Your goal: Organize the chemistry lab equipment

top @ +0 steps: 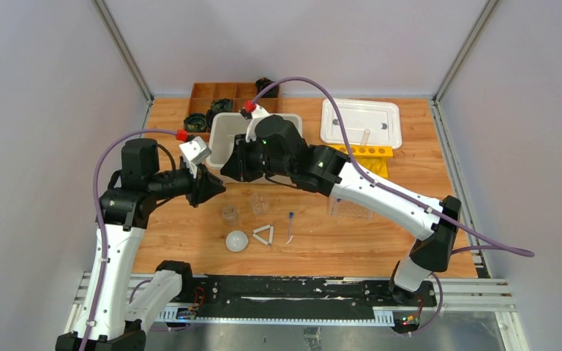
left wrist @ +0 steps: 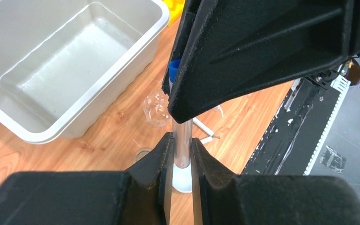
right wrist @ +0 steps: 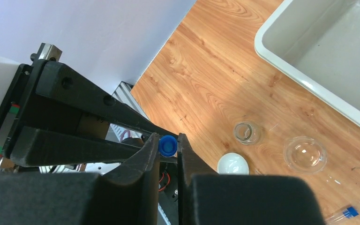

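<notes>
My left gripper (top: 216,186) is shut on the lower part of a thin clear blue-capped tube (left wrist: 183,140), held above the table. My right gripper (top: 234,168) meets it from the right, and its fingers close on the tube's blue cap (right wrist: 168,145). The tube is hidden in the top view. Below lie two small clear beakers (top: 228,213) (top: 258,203), a white bowl (top: 237,240), a white triangle (top: 263,235) and another blue-capped tube (top: 290,227). A clear plastic rack (top: 351,208) and a yellow rack (top: 366,155) stand to the right.
A white tub (top: 223,139) stands just behind the grippers. A white tray (top: 361,121) is at the back right. The brown wooden divided tray (top: 223,91) and black coiled objects (top: 197,121) are at the back left.
</notes>
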`<state>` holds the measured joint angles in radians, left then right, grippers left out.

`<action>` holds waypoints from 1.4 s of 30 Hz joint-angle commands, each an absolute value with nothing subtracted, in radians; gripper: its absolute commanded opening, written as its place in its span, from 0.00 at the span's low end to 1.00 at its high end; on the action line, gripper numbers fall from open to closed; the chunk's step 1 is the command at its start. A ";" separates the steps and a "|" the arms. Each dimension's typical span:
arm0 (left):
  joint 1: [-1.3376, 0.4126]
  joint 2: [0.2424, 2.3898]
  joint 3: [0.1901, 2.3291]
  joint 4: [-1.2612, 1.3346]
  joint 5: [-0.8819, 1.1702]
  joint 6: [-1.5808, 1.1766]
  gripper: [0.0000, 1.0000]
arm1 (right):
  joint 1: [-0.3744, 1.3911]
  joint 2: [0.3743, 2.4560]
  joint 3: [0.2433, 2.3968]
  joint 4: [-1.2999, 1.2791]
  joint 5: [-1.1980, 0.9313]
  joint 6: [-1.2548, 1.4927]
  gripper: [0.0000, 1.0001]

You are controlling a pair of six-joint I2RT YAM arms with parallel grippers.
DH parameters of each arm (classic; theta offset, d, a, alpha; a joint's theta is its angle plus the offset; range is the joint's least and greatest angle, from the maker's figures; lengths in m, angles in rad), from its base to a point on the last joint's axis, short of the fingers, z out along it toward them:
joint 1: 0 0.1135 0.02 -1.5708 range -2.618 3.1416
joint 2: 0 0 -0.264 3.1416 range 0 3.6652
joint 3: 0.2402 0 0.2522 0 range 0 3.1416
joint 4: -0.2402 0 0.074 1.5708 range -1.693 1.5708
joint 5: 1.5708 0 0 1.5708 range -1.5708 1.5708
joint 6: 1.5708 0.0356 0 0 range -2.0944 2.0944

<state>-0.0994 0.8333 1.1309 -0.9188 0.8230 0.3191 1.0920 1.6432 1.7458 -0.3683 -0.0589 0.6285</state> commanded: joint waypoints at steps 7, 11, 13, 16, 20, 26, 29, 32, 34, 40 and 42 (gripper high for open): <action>-0.101 0.834 1.159 -0.927 0.746 0.298 1.00 | 1.029 1.547 1.638 -0.383 -0.047 0.594 0.00; -0.101 0.842 1.185 -0.937 0.729 0.284 1.00 | 0.946 1.397 1.481 -0.433 0.081 0.541 0.00; -0.101 0.847 1.194 -0.937 0.725 0.278 1.00 | 0.898 1.306 1.381 -0.469 0.161 0.510 0.00; -0.101 0.858 1.200 -0.937 0.713 0.270 1.00 | 0.813 1.175 1.256 -0.521 0.303 0.467 0.00; -0.101 0.873 1.203 -0.937 0.700 0.268 1.00 | 0.692 1.022 1.105 -0.549 0.409 0.444 0.00; -0.101 0.895 1.200 -0.937 0.707 0.260 1.00 | 0.556 0.993 0.970 -0.535 0.420 0.454 0.00; -0.102 0.901 1.200 -0.937 0.693 0.259 1.00 | 0.552 1.025 0.932 -0.508 0.443 0.454 0.00; -0.102 0.901 1.202 -0.937 0.688 0.256 1.00 | 0.551 1.064 0.899 -0.479 0.456 0.452 0.00; -0.102 0.898 1.201 -0.937 0.687 0.258 1.00 | 0.550 1.089 0.880 -0.466 0.473 0.455 0.00; -0.101 0.894 1.200 -0.937 0.686 0.261 1.00 | 0.550 1.145 0.831 -0.399 0.516 0.455 0.00; -0.102 0.892 1.200 -0.937 0.684 0.262 1.00 | 0.550 1.160 0.819 -0.373 0.522 0.454 0.00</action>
<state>-0.0998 0.9031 1.1782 -0.9379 0.6872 0.2680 0.5606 1.1381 0.8463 -0.4423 0.4629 0.4618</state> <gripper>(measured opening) 0.996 0.137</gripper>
